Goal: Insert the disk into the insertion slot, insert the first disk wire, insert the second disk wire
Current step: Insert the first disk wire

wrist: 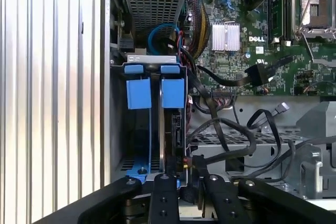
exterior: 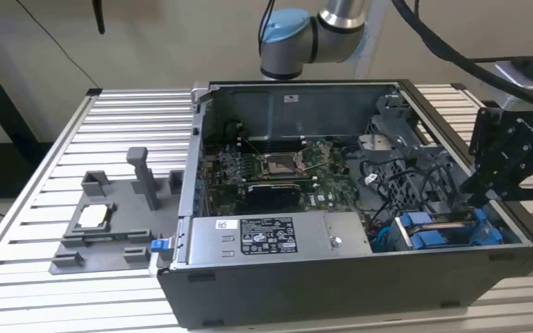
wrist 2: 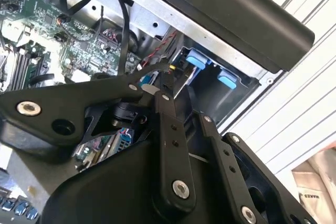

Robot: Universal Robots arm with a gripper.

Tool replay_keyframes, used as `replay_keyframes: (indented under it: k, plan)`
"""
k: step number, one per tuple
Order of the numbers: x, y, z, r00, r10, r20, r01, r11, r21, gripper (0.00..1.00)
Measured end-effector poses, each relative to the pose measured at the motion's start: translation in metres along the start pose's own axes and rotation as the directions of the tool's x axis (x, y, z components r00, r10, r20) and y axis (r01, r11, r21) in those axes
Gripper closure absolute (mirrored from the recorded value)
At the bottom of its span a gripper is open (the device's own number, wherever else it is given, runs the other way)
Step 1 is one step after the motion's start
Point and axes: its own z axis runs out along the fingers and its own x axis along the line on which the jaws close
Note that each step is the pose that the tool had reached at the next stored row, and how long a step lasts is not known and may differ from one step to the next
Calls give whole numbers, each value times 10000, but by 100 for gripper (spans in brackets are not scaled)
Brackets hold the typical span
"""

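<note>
The disk (wrist: 177, 129) stands on edge in the insertion slot of the drive bay, under one of two bright blue carrier tabs (wrist: 172, 93); in the exterior view the blue carriers (exterior: 443, 232) sit in the case's near right corner. My gripper (exterior: 482, 198) hangs over that bay. In the first wrist view the gripper (wrist: 186, 174) has its fingers close together around a dark wire plug (wrist: 185, 164) at the disk's end. The second wrist view has the fingertips (wrist 2: 164, 94) beside the plug and its red wires (wrist 2: 176, 72).
The open computer case (exterior: 341, 291) holds a grey labelled power-supply box (exterior: 266, 239), a motherboard (exterior: 276, 170) and loose black cables (wrist: 236, 135) next to the bay. A grey fixture (exterior: 109, 222) sits on the slatted table at the exterior view's left.
</note>
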Motion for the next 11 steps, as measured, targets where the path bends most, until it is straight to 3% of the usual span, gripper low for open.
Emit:
replay_keyframes:
  k: [5, 11]
  plan:
    - [-12, 11, -143, 10000, 4, -44, -4, 10000, 1, 73]
    - [-16, 12, -157, 10000, 3, -47, -3, 10000, 1, 73]
